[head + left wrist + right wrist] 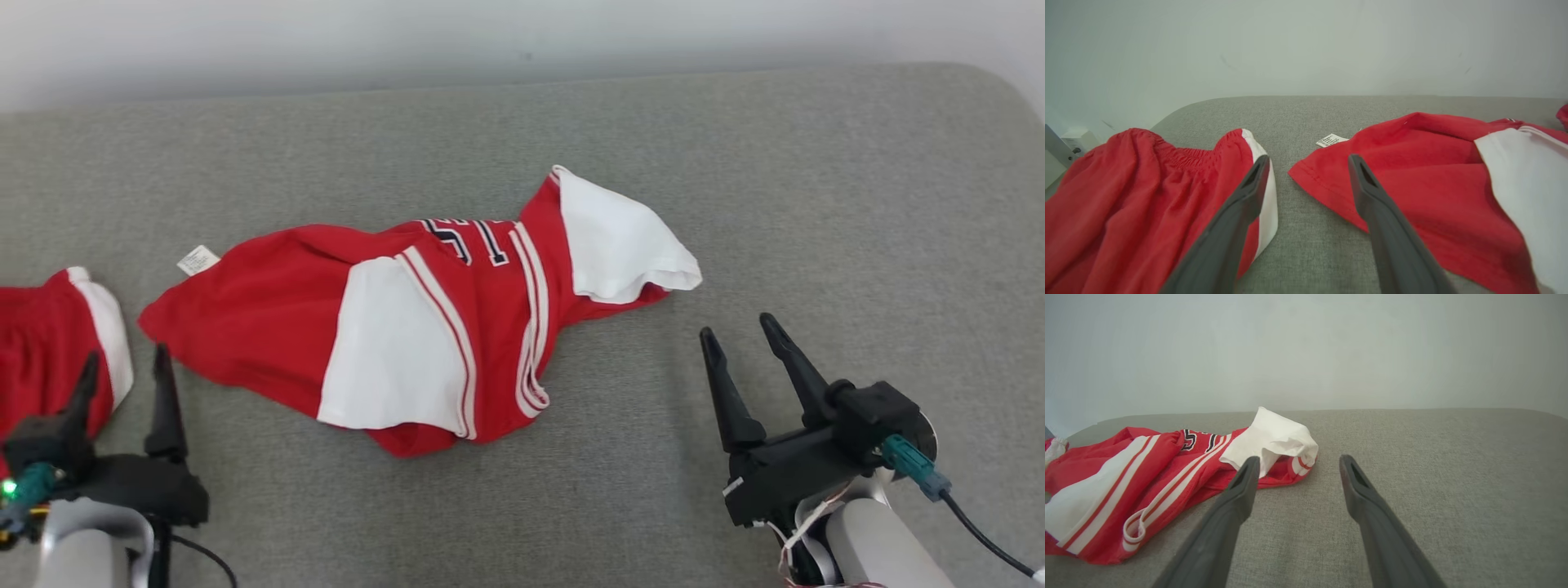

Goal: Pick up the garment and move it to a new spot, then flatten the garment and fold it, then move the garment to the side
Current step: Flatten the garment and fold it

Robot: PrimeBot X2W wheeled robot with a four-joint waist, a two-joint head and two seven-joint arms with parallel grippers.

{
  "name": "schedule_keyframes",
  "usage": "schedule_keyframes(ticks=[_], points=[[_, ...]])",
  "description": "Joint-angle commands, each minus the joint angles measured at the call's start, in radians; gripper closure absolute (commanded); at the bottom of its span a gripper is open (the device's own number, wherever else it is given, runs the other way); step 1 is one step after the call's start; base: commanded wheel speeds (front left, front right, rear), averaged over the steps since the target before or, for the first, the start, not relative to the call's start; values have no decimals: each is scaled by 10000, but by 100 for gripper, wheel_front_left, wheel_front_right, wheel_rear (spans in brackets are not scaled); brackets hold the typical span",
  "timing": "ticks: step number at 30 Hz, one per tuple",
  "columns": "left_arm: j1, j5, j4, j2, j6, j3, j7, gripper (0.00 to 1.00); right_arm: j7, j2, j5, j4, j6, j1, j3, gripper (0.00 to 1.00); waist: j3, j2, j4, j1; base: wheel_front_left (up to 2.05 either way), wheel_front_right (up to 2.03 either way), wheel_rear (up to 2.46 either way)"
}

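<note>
The crumpled red and white jersey [408, 327] lay in the middle of the grey table [816, 204], a white sleeve flipped up at its right end. The left gripper [125, 355] stood wide and empty near the red hem, the right gripper [738, 327] likewise just short of the sleeve. Red shorts [41, 343] lay close by the left gripper. A careless reach might have pinched those instead, or caught one layer and bunched the jersey further.

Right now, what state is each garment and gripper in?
Jersey: crumpled, unfolded, lying on the grey surface, not held.
Shorts: bunched at the robot's left, not held.
Left gripper: open, empty.
Right gripper: open, empty.
</note>
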Motion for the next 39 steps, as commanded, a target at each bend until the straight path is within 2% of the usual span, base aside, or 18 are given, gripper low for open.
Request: schedule_keyframes(ticks=[1, 5, 11, 18, 23, 31, 39], points=[[155, -23, -52, -21, -22, 11, -15, 0, -4, -41, 32, -15, -10, -61, 84, 0, -66, 0, 348, -1, 0, 0, 0], [758, -98, -393, -537, -131, -45, -15, 0, -2, -101, -4, 70, -10, -398, 839, 0, -131, 0, 989, -1, 0, 0, 0], [1446, -168, -821, -1088, -213, -182, -15, 0, -4, -257, 191, 469, -10, -1095, 2485, 0, -167, 0, 2011, -1, 0, 0, 0], [1821, -366, -1016, -1319, -224, -339, -15, 0, -4, -420, 647, 1362, -10, -1912, 4219, 0, -132, 0, 3068, -1, 0, 0, 0], [2021, -520, -1037, -1368, -181, -500, -15, 0, -2, -454, 773, 2000, -10, -2415, 5200, 0, -65, 0, 3581, -1, 0, 0, 0], [2118, -854, -1026, -1377, -81, -781, -15, 0, -2, -353, 585, 3043, -10, -3168, 6089, 0, 83, 0, 3928, -1, 0, 0, 0], [1997, -1187, -987, -1375, 64, -1081, -15, 0, -2, -85, 55, 4160, -10, -3714, 6058, 0, 248, 0, 4120, -1, 0, 0, 0]])
